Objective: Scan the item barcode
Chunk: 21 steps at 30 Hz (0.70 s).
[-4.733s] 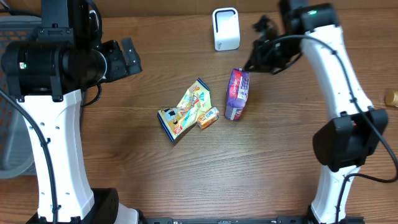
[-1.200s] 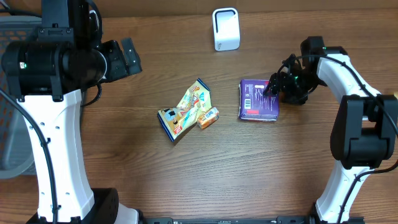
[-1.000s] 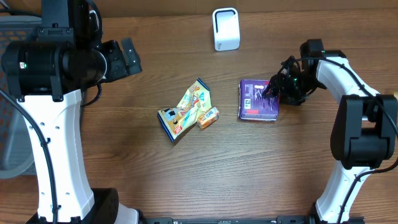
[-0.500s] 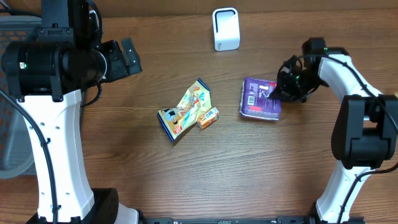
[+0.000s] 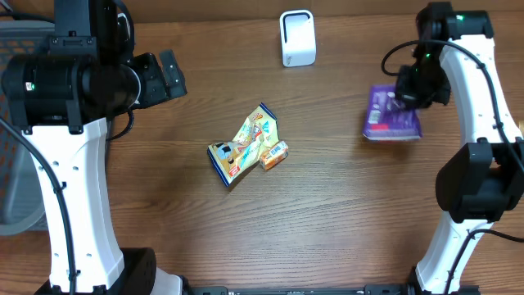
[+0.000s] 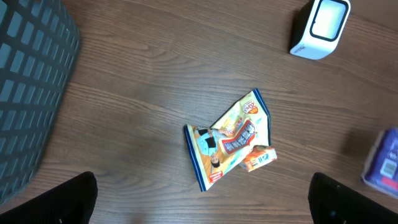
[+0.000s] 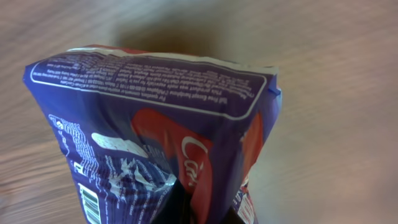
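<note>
Mock shop checkout, barcode scanner [image 5: 297, 38], snack packets [image 5: 246, 146]

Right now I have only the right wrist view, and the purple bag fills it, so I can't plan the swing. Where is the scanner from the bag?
Observer: The white scanner stands at the far edge of the table, left of the purple bag and apart from it.
Operator: Anything lying between them?
Observer: Only bare wood. A yellow snack packet and a small orange packet lie mid-table, further left.
Operator: And the left arm?
Observer: Its left pincer is open, over the table's left side, well apart from the scanner.
</note>
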Each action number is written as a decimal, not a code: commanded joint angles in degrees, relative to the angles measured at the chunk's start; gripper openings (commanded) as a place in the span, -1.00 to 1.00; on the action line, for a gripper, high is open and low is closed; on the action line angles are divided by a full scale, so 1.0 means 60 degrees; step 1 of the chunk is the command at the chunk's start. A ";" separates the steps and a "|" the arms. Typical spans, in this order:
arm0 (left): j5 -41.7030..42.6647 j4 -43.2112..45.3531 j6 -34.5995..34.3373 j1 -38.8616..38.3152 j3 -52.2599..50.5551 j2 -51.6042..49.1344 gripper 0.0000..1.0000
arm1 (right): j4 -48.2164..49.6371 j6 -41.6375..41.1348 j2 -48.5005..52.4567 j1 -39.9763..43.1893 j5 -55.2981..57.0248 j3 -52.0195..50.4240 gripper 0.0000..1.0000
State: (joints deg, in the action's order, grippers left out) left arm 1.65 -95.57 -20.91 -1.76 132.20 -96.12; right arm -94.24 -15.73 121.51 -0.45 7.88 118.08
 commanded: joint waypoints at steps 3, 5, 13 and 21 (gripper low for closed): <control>-0.0029 0.0029 -0.0091 0.0040 -0.0022 0.0127 1.00 | -0.0474 -0.1683 0.0000 -0.0226 0.2685 0.0135 -0.92; -0.0029 0.0029 -0.0091 0.0040 -0.0022 0.0131 0.99 | -0.0474 -0.1923 0.0004 -0.0237 0.2688 0.0124 -0.93; -0.0029 0.0029 -0.0091 0.0040 -0.0022 0.0131 1.00 | -0.0430 -0.2379 0.0004 -0.0492 0.3679 -0.0463 -0.93; -0.0029 0.0029 -0.0091 0.0040 -0.0022 0.0131 1.00 | -0.0339 -0.3147 0.0007 -0.0506 0.4809 -0.1971 -0.93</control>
State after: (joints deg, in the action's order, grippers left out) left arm 1.65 -95.57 -20.91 -1.76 132.20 -96.12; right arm -96.57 -31.79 121.58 -3.51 32.27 107.68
